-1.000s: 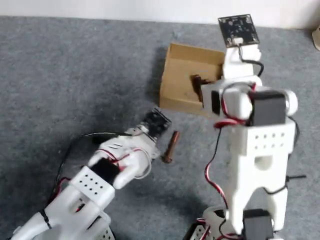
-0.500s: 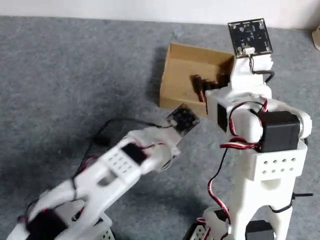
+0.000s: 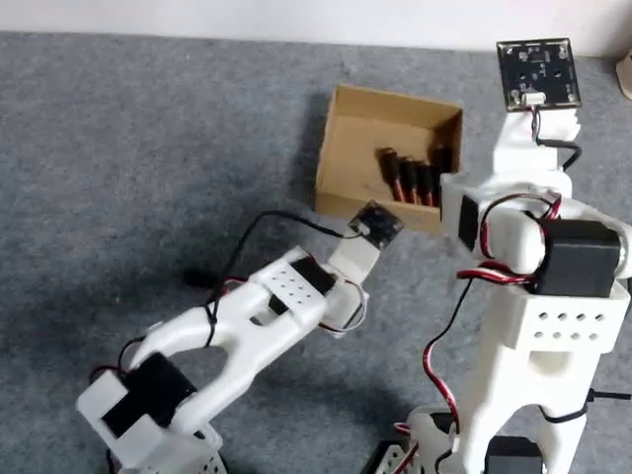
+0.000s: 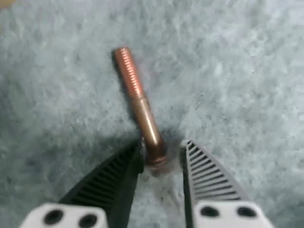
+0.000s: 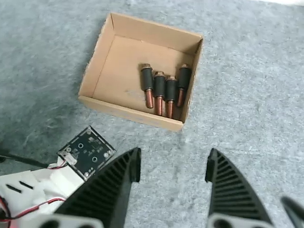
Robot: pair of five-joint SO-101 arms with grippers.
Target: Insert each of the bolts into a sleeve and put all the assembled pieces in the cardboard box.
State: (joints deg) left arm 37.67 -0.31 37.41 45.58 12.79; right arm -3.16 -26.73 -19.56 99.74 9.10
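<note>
Copper bolt (image 4: pixel 140 111) flat on grey carpet (image 4: pixel 237 71), head end between spread jaws of left gripper (image 4: pixel 162 146). Off-centre pinch there: likely to pivot, roll or droop thread-first on lifting. Right gripper (image 5: pixel 173 159) open, empty, above carpet near cardboard box (image 5: pixel 128 112).

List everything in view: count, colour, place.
carpet: one, grey, covering the table.
cardboard box: one, brown, on the carpet beyond both arms.
assembled pieces: four, copper bolts in black sleeves, side by side inside the box by one wall.
loose bolt: one, copper, no sleeve, flat on the carpet.
left claw: one, black, open, straddling the loose bolt's head.
right claw: one, black, open, above bare carpet near the box.
</note>
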